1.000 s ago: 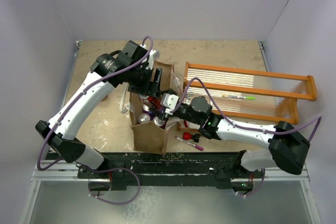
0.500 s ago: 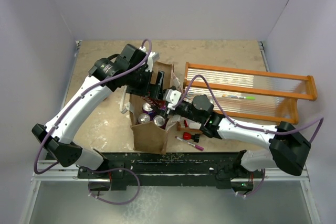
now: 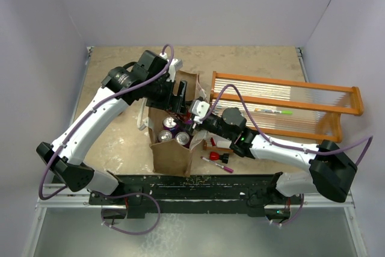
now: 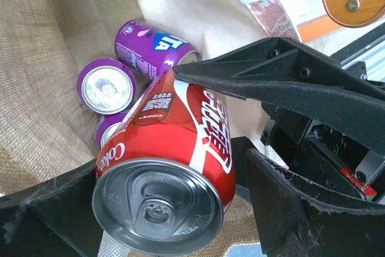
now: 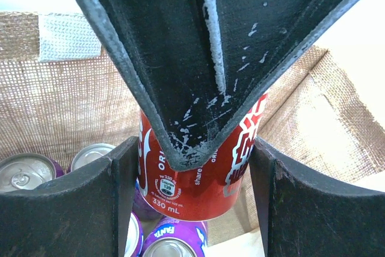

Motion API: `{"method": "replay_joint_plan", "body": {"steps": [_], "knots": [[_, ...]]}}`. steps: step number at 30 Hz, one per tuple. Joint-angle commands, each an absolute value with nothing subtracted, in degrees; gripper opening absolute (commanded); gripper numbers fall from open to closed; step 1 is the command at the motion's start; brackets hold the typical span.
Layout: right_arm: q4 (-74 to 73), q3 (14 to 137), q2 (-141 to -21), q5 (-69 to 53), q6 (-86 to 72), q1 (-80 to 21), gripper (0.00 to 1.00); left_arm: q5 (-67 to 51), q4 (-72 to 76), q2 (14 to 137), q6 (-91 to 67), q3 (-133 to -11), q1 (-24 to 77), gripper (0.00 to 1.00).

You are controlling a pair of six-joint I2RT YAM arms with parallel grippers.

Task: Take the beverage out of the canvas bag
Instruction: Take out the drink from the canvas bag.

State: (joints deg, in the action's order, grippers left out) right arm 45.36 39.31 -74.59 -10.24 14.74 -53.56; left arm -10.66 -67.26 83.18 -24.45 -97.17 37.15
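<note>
Over the far end of the bag (image 3: 171, 151) mouth, my left jaws (image 4: 171, 206) were just closing onto the red can (image 4: 174, 130). A gap showed on one side, so they had no grip yet and merely flanked it. My right jaws (image 5: 192, 148) stayed clenched on the can, flush against both its sides. That looked like a handover, leaving the left arm to carry it. The can hung tilted above the purple cans (image 4: 107, 87) with the bag walls ringing it, so I judged it not out yet. Its label read "Coke", "330 mL" and "share". One purple can beneath the bag rim read "Fanta".
</note>
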Motion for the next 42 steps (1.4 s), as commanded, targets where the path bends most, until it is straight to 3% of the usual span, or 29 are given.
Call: {"method": "replay_joint_plan", "body": {"steps": [1, 7, 13, 16, 18, 20, 23, 27, 42], "knots": [[52.59, 42.41, -71.72, -13.10, 14.84, -53.53, 0.00, -12.25, -64.60, 82.47, -24.46, -98.81, 37.27, 0.84], [51.54, 42.72, -71.81, -13.80, 14.97, -53.53, 0.00, -11.68, -65.20, 82.62, -24.00, -99.78, 37.26, 0.62], [50.12, 43.28, -71.97, -13.50, 15.20, -53.55, 0.01, -10.55, -65.53, 81.93, -23.93, -102.75, 37.26, 0.25], [50.04, 43.37, -72.07, -13.02, 15.16, -53.58, 0.28, -9.99, -65.64, 81.73, -24.46, -104.05, 37.25, 0.08], [49.78, 43.41, -71.99, -12.69, 15.06, -53.56, 0.38, -9.65, -65.77, 81.66, -24.73, -104.74, 37.24, 0.00], [49.31, 43.50, -71.92, -12.39, 15.09, -53.53, 0.46, -8.78, -65.86, 81.23, -25.14, -105.25, 37.27, 0.00], [48.90, 43.59, -71.83, -10.78, 15.09, -53.54, 0.74, -7.44, -65.86, 80.64, -25.72, -106.31, 37.27, 0.00], [48.57, 43.59, -71.18, -9.10, 15.84, -53.53, 0.98, -5.73, -66.73, 80.32, -25.93, -107.75, 37.27, 0.00], [43.41, 44.38, -66.89, -6.65, 18.50, -53.58, 1.00, 5.67, -68.17, 79.37, -26.76, -113.60, 37.22, 0.00]]}}
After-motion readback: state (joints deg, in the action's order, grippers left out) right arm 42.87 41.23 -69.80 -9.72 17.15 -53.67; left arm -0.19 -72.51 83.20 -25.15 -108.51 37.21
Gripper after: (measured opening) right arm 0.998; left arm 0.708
